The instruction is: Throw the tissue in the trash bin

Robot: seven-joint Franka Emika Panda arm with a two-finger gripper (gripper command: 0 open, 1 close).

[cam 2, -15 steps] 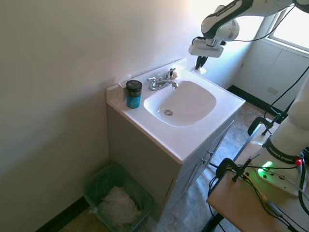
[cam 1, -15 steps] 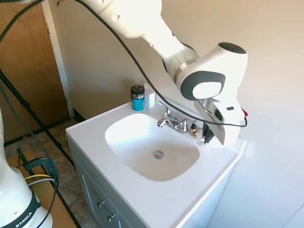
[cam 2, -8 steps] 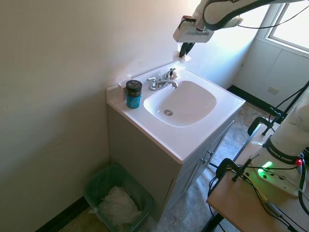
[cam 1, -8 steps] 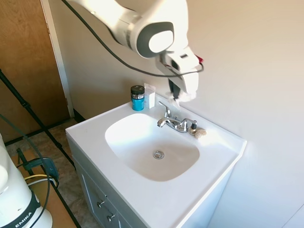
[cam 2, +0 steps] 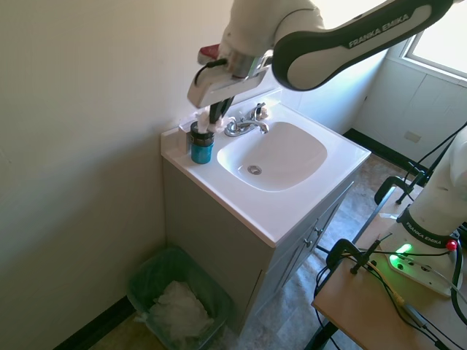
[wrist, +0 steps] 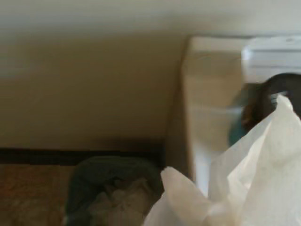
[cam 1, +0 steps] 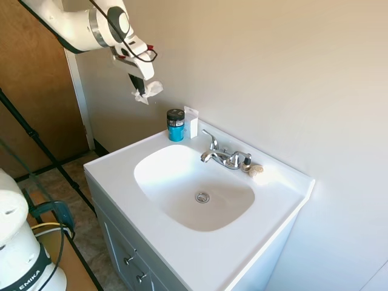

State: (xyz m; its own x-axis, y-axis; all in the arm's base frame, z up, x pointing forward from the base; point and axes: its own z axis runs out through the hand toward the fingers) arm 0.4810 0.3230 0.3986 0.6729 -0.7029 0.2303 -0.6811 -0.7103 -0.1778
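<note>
First exterior view: tissue [cam 1: 148, 91] pinched in raised hand [cam 1: 141, 93].

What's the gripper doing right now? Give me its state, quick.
Gripper: shut on the tissue, held in the air above the vanity, near the blue jar.

Beige walls [cam 1: 291, 73] enclose a white vanity surface [cam 1: 182, 254] with an inset sink basin [cam 1: 182, 188] and chrome faucet [cam 1: 221, 156]. A brown door [cam 1: 30, 79] stands nearby. Sunlight enters through a window [cam 2: 441, 33].
</note>
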